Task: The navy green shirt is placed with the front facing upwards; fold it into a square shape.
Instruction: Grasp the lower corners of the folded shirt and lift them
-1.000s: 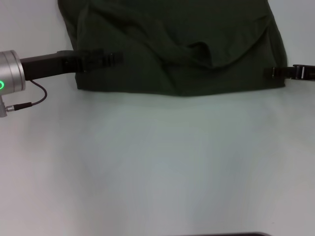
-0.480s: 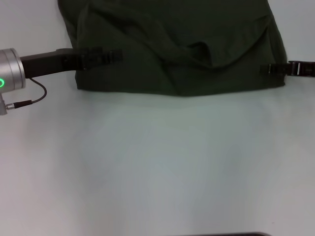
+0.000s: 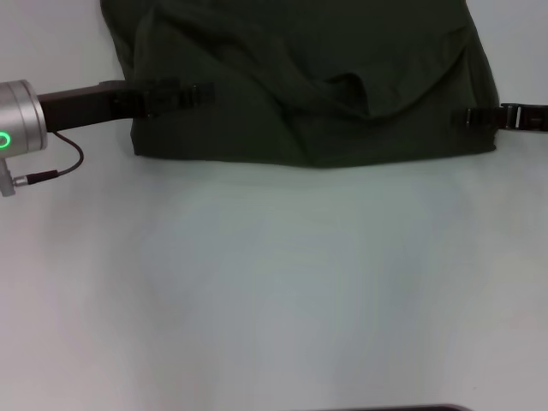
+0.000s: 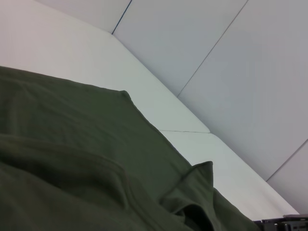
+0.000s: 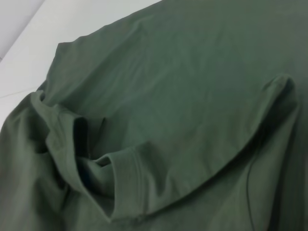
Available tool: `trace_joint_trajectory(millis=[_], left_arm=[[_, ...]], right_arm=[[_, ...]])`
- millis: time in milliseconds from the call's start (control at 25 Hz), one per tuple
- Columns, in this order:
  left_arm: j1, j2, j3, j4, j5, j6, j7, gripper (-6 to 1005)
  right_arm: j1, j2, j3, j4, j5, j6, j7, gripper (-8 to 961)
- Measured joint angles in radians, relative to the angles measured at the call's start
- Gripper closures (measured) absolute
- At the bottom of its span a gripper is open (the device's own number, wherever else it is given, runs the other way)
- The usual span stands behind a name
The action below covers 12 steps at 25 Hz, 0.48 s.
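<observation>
Shirt (image 3: 300,77) fills the upper middle of the head view, a big slab of dark olive-green cotton lying on the pale, smooth bench (image 3: 274,291), with its near edge running almost straight across the frame. It's soft and matte, already doubled over on itself: a curved folded layer sweeps across the top surface, and there's a little puckered bump near the centre. Left pincer (image 3: 184,94) comes in from the left edge on a black arm with a silver cuff showing a green ring light, and its black tips sit right on the shirt's left edge, looks like they're pinched on the fabric there. Right pincer (image 3: 484,118) pokes in from the right edge, and its dark tips look clamped on the shirt's lower right edge too. Left wrist view shows rumpled green cloth with a thick rolled seam and a pointed corner sticking up, grey wall panels behind. Right wrist view is basically all fabric: ribbed hem band curling over, deep creases, a sleeve-like flap folded across the smoother layer.
</observation>
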Motion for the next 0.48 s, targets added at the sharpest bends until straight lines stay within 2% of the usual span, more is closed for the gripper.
trace_joint_trajectory(millis=[480], left_arm=[[-0.004, 0.0, 0.0, 0.0, 0.0, -0.013, 0.0, 186]], right_arm=[[-0.006, 0.008, -0.002, 0.006, -0.003, 0.021, -0.005, 270]])
